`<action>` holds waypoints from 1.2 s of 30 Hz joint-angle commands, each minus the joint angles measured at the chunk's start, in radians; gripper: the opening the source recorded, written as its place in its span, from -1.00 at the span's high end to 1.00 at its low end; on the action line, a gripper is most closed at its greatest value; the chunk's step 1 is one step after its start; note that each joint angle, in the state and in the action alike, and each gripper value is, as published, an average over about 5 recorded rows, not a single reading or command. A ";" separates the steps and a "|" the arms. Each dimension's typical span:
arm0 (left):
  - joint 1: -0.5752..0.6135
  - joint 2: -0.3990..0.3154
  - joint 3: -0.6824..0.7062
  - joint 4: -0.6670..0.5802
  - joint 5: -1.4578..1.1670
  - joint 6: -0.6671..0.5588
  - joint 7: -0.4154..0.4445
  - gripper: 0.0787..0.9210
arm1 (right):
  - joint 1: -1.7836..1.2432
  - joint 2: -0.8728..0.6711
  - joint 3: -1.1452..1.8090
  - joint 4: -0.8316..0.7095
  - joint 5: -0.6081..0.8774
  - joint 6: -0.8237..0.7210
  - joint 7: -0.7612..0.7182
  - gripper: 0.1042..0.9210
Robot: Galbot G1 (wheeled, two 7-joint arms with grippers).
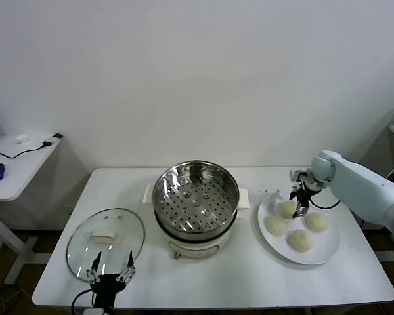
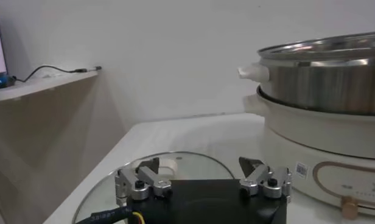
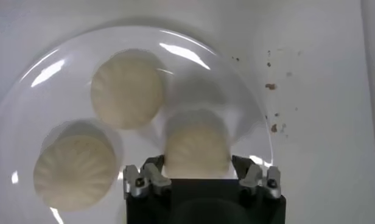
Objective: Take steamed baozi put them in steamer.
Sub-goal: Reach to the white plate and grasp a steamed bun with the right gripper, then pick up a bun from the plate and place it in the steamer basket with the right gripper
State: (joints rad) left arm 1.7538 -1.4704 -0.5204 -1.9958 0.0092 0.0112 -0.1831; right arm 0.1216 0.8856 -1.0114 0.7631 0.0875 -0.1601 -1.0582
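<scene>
**Right gripper poised over a bun on the plate**

Starting at our left, our left gripper (image 1: pixel 110 272) hovers above the table's (image 1: pixel 217 279) near edge with its jaws spread wide and gripping nothing. The glass lid (image 1: pixel 106 242) lies flat just beyond the jaws, its white knob (image 1: pixel 102 235) up; in the left wrist view the lid's rim (image 2: pixel 175 157) curves right ahead of the 2 fingertips (image 2: pixel 152 165).

Next comes the steamer (image 1: pixel 196 207), standing well apart from both sets of jaws, between the lid and the plate. Its perforated tray (image 1: pixel 195 201) holds no buns.

At our right, the white plate (image 1: pixel 325 253) carries all 4 steamed baozi (image 1: pixel 301 240). Our right gripper (image 1: pixel 299 209) hangs over the bun at the back of the plate. In the right wrist view that bun (image 3: pixel 196 149) sits directly between the parted fingers (image 3: pixel 152 170), which flank its sides; we cannot tell whether the pads touch the dough. The jaws stand open around it, not clamped. 2 more buns (image 3: pixel 126 88) (image 3: pixel 75 172) lie on the plate's rim side (image 3: pixel 29 91), just beside the jaws.
</scene>
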 commanded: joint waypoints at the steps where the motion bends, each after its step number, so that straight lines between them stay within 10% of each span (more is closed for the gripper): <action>1: 0.004 -0.002 0.000 -0.006 0.006 0.003 -0.001 -0.77 | 0.014 -0.003 0.003 0.014 -0.006 0.006 -0.019 -0.42; 12: 0.020 0.003 0.003 -0.032 0.010 0.004 -0.005 -0.77 | 0.502 -0.091 -0.273 0.310 0.180 0.108 -0.145 -0.37; 24: 0.013 -0.004 0.018 -0.050 0.014 0.013 0.000 -0.77 | 0.769 0.157 -0.400 0.789 0.282 0.329 -0.052 -0.39; 36: 0.025 -0.004 0.019 -0.054 0.026 0.015 0.001 -0.77 | 0.475 0.408 -0.343 0.427 -0.264 0.781 0.105 -0.39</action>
State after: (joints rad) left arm 1.7753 -1.4744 -0.5017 -2.0465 0.0324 0.0256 -0.1821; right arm 0.7257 1.0710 -1.3647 1.3560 0.1807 0.2506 -1.0649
